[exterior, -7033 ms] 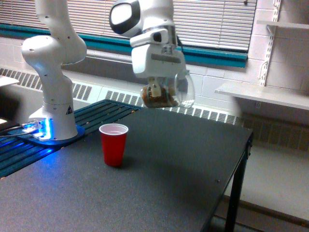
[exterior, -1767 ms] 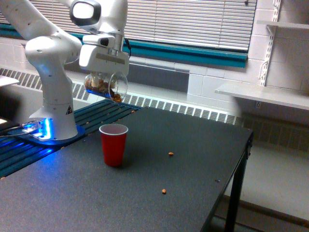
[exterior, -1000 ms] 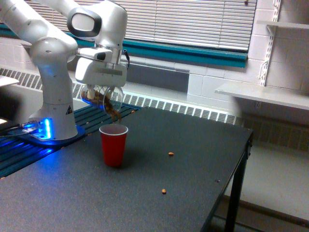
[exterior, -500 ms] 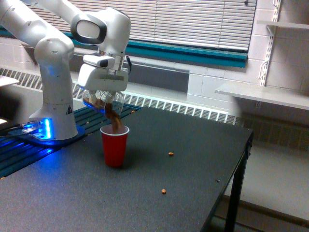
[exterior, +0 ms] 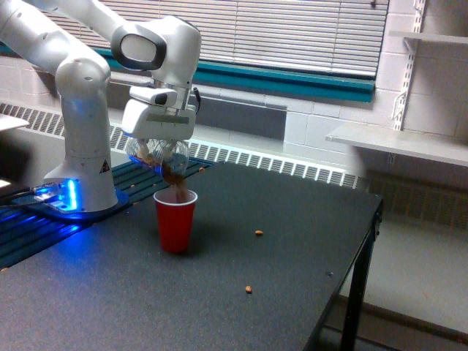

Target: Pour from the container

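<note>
Clear container tilted | apparently between fingers | above red cup

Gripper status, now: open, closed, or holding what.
Gripper: closed on the clear container, tipped mouth-down over the red cup, brown pieces streaming in.

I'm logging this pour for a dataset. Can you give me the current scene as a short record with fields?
held item: clear plastic container with brown nut-like pieces, tilted mouth-down toward the exterior view's right
gripper: shut on the container
stream: brown pieces falling from the rim into the cup
receiver: opaque red plastic cup, upright on the dark table
spills: two small brown pieces on the table, to the exterior view's right of the cup
</note>
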Controlling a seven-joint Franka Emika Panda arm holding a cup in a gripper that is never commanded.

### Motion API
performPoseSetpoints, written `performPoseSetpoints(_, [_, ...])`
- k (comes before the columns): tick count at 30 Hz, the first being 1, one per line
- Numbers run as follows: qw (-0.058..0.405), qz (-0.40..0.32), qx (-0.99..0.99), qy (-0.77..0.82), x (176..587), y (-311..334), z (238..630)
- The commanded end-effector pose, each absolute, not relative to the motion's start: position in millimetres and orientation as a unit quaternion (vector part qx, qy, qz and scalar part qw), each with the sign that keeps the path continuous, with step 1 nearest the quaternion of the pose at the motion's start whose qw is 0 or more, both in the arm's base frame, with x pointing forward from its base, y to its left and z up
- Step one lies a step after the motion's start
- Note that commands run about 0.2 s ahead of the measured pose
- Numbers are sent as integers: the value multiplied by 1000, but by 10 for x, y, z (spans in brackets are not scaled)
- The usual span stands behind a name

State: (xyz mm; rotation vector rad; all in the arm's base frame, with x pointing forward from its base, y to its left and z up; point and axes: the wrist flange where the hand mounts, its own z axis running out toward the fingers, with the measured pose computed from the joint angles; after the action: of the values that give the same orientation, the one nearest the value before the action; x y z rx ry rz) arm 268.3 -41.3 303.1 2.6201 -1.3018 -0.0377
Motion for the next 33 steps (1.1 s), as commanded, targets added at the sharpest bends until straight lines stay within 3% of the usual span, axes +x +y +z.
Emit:
performPoseSetpoints(1, [130,-24,892,-433,2560,-334,2868])
performPoseSetpoints(33, [117,-18,895,-429,2570,-327,2922])
